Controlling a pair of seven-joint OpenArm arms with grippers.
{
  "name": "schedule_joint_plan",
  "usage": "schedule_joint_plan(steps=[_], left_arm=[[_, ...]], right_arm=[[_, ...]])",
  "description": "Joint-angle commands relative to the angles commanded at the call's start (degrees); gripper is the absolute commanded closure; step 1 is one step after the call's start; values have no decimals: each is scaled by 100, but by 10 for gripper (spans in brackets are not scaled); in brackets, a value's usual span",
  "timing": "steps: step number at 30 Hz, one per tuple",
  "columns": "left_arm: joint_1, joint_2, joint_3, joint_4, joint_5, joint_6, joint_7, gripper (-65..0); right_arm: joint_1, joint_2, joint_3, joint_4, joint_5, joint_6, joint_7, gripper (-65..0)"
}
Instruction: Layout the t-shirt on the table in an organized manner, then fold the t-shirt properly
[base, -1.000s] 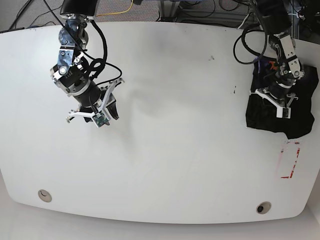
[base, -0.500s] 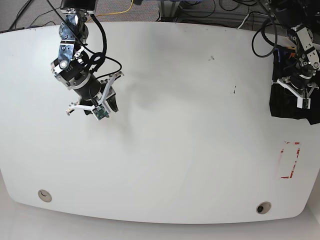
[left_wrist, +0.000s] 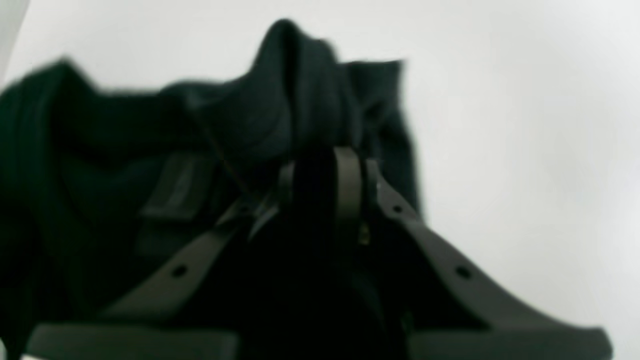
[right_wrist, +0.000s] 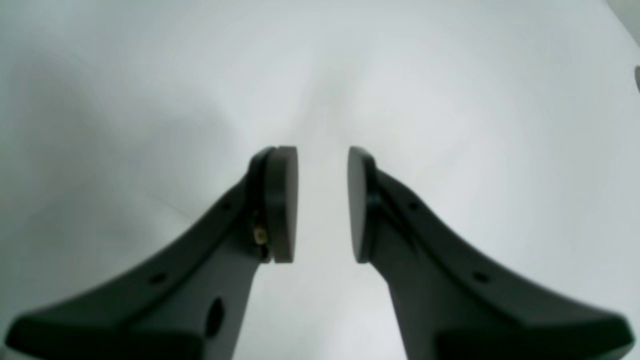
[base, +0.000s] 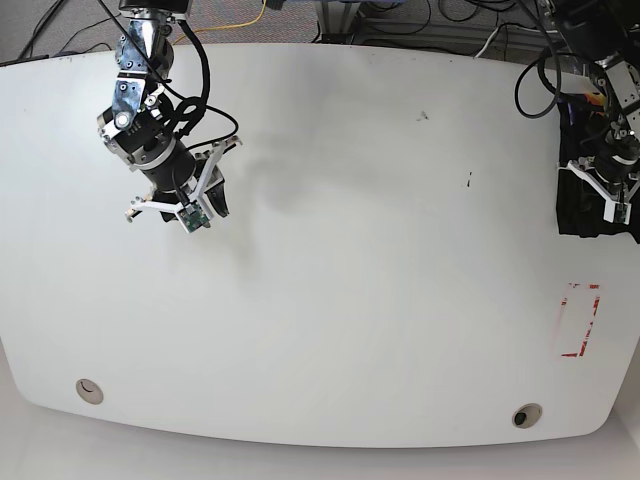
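Note:
The black t-shirt lies bunched at the far right edge of the white table, partly cut off by the frame. My left gripper sits on it. In the left wrist view the t-shirt rises in folds around my left gripper, which is shut on a fold of it. A bit of orange print shows at the back of the t-shirt. My right gripper hovers over bare table at the back left. In the right wrist view my right gripper is open with nothing between its pads.
A red rectangle marking lies near the right edge, in front of the t-shirt. Two grommet holes sit along the front edge. Cables run behind the far edge.
My left gripper has pulled the t-shirt rightward, from inside the table's right part to its very edge. My right arm has drifted slightly back and to the left.

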Motion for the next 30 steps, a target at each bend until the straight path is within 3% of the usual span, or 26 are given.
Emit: schedule_joint_plan(steps=[9, 14, 17, 22, 25, 30], left_arm=[[26, 149, -9, 1538, -571, -9, 1169, -82], [211, 185, -62, 2400, -659, -9, 1749, -82], [448, 404, -79, 2927, -668, 0, 1996, -82], [703, 1178, -62, 3385, -607, 26, 1820, -82], [677, 1591, -18, 3367, -343, 202, 1477, -82], [730, 2224, 659, 3349, 387, 668, 413, -82]], right_arm=[[-35, 0, 0, 53, -9, 0, 0, -165], [-53, 0, 0, 53, -9, 0, 0, -165], [-53, 0, 0, 53, -9, 0, 0, -165], [-9, 0, 0, 9, -132, 0, 35, -165], [35, -62, -26, -44, -413, 0, 308, -165], [44, -299, -18, -501, -835, 0, 1714, -165]])
